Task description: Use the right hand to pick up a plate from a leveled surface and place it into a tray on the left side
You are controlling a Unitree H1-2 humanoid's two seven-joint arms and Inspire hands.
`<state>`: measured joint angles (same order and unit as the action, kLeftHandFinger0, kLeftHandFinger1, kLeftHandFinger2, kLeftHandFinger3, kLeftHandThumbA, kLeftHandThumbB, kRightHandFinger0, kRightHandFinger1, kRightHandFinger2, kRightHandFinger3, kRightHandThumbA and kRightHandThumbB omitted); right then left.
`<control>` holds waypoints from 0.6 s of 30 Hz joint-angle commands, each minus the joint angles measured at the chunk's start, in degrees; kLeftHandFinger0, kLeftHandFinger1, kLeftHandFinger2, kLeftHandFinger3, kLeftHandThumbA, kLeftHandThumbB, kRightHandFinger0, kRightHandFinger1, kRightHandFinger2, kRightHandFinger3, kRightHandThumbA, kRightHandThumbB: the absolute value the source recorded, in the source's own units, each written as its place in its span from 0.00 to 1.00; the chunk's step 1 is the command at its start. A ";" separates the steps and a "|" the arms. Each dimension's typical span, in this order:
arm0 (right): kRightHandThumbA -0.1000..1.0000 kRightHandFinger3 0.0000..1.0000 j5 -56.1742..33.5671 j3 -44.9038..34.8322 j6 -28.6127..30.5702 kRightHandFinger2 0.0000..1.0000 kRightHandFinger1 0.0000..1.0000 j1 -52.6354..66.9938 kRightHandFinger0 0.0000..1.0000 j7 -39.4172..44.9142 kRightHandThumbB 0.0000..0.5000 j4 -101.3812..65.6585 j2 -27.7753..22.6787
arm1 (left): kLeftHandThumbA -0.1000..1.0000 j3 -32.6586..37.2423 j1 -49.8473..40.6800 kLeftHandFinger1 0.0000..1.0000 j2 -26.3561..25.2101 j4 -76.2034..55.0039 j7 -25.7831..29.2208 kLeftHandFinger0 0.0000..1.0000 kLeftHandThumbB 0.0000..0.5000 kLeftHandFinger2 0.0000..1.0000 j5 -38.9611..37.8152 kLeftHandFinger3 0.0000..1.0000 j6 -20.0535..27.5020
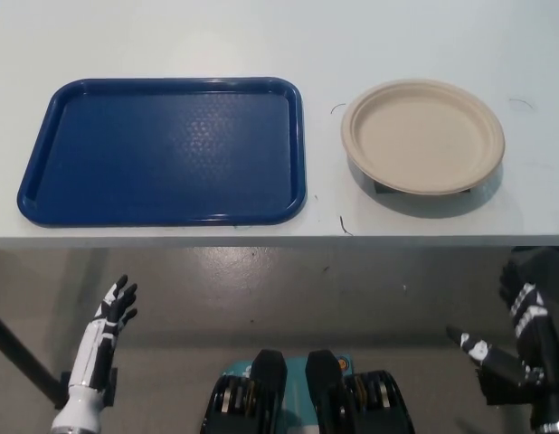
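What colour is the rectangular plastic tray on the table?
Dark blue rectangular plastic tray; head view.

You have open desk (261,36) all along the top of the frame. A thin bare strip runs between the blue tray (162,149) at the left and the plate (422,136) at the right. The tray's flat middle holds nothing.

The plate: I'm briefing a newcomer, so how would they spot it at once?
Start at the pale table and find the big blue rectangular plastic tray on its left. Just right of it, apart from it, sits the round beige paper plate, slightly raised over its shadow: the only round, pale thing there.
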<state>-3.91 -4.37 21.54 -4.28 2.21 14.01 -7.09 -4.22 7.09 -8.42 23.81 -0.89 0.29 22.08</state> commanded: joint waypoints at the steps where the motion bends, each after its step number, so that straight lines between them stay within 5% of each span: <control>1: 1.00 1.00 -6.18 -0.23 -2.97 1.00 1.00 -2.15 1.00 2.85 0.39 -7.12 -0.61 | 1.00 -0.92 2.54 1.00 -1.13 -1.83 0.67 1.00 0.27 1.00 -0.25 1.00 3.71; 9: 1.00 1.00 -23.72 0.88 -18.40 1.00 1.00 -1.08 1.00 10.35 0.71 -15.08 -0.91 | 1.00 -0.64 3.30 1.00 -1.09 -1.78 0.61 1.00 0.27 1.00 0.55 1.00 3.35; 13: 1.00 1.00 -37.29 -0.42 -30.23 1.00 1.00 -1.24 1.00 12.01 0.97 -18.55 -0.89 | 1.00 -0.57 3.42 1.00 -1.03 -1.59 0.69 1.00 0.28 1.00 0.77 1.00 3.30; 18: 1.00 1.00 -47.83 -2.33 -36.99 1.00 1.00 -2.23 1.00 14.82 1.00 -17.44 -1.00 | 1.00 -0.47 3.44 1.00 -1.08 -1.39 0.22 1.00 0.30 1.00 0.34 1.00 3.30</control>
<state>-21.83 -4.02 5.88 -4.62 8.10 3.11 -7.00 -4.34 8.78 -8.40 23.86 -1.07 0.41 22.86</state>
